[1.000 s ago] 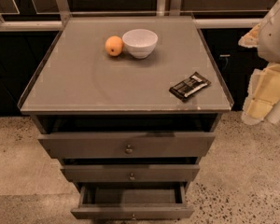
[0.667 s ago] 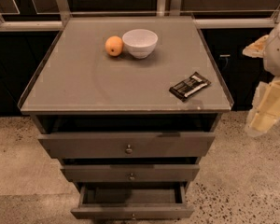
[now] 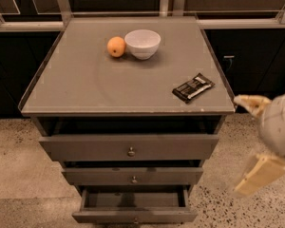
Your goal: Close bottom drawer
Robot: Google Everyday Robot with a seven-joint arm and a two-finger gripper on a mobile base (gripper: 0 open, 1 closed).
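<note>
The bottom drawer is the lowest of three dark grey drawers in the cabinet and stands pulled out the farthest, its empty inside showing from above. The middle drawer and the top drawer are also out a little. My gripper hangs at the right edge of the view, beside the cabinet's right front corner and level with the top drawer. Its two cream fingers are spread apart with nothing between them. It touches no drawer.
On the cabinet top are an orange, a white bowl and a dark snack bar near the right front corner. Dark cupboards and a rail run behind. The floor is speckled stone.
My gripper has dropped lower and shifted slightly left, from beside the cabinet top down to drawer height. The drawers and the objects on top have not moved.
</note>
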